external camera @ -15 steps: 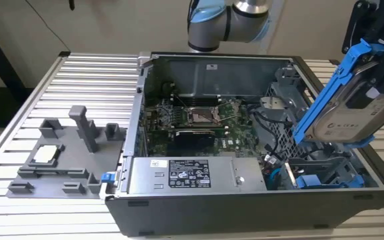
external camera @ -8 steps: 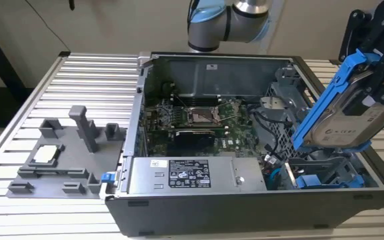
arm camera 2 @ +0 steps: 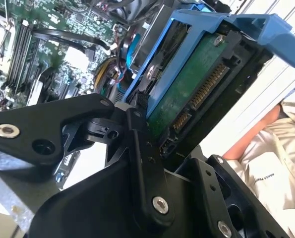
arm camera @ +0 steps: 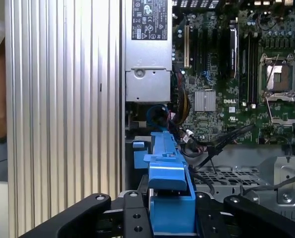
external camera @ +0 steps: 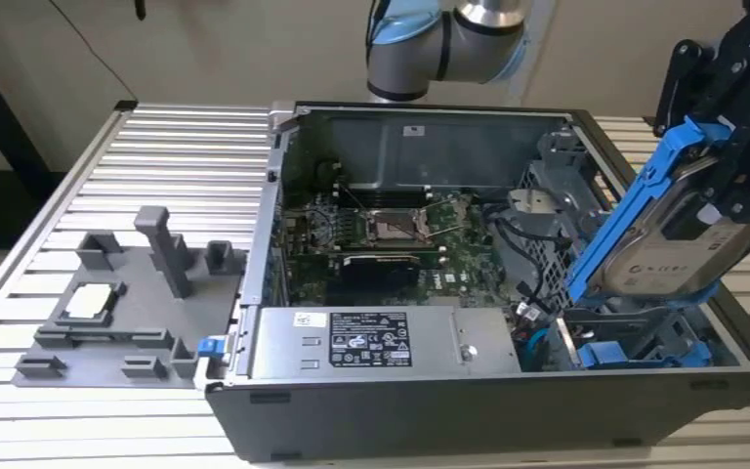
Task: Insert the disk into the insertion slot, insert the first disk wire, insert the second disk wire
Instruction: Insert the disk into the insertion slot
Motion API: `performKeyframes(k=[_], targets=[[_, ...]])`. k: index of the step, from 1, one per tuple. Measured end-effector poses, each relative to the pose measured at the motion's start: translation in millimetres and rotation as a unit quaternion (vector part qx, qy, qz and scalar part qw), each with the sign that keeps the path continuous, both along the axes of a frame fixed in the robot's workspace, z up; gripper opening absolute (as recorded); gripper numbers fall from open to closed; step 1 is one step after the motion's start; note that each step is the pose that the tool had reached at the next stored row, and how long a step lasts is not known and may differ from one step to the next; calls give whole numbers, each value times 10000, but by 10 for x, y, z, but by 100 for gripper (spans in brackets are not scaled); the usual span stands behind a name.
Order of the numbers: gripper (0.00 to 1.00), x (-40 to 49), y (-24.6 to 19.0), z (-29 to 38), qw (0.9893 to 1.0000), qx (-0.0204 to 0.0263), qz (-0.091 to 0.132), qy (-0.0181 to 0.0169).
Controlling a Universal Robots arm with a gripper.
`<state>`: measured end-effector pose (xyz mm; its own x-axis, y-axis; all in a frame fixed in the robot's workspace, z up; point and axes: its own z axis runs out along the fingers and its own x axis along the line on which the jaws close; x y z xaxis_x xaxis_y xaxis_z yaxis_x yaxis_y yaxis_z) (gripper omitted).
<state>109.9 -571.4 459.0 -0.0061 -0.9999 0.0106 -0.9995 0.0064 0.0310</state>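
- Over the near corner of the case (external camera: 349,415) on the exterior view's right, the gripper (external camera: 729,161) is clamped on the disk (external camera: 668,239).
- The disk is tilted steeply, with its top end in the fingers and its low end at the mouth of the slot (external camera: 643,342). It is not seated, and I cannot tell whether it touches the slot.
- The slot sits just beside the PSU (external camera: 362,342), toward the exterior view's right. The board (external camera: 389,230) lies behind the PSU.
- The case stands on the ribbed table (external camera: 180,156). A grey fixture (external camera: 121,313) lies right beside it, on the exterior view's left.
- Second wrist view: the disk (arm camera 2: 187,87) shows its green underside and its connector end inside the blue frame. A black finger (arm camera 2: 137,144) presses its edge.
- The gripper (arm camera 2: 169,148) is closed on the disk here too. The board (arm camera 2: 48,39) and loose cables lie beyond it, and a white sleeve (arm camera 2: 281,158) is past the table edge.
- First wrist view: the disk (arm camera: 167,188) is seen edge-on, with its blue frame pinched between the two fingers of the gripper (arm camera: 171,218).
- The PSU (arm camera: 147,49), the board (arm camera: 236,74) and the table (arm camera: 63,99) lie beyond the disk.
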Motion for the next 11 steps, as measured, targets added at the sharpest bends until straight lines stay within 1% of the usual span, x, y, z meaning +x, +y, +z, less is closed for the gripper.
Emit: performKeyframes(k=[1, 5, 11], targets=[[33, 3, -19, -47, 10000, 0, 25, -1], [33, 39, -27, -97, 10000, -1, 90, -2], [33, 70, -42, -172, 9999, 0, 169, -6]])
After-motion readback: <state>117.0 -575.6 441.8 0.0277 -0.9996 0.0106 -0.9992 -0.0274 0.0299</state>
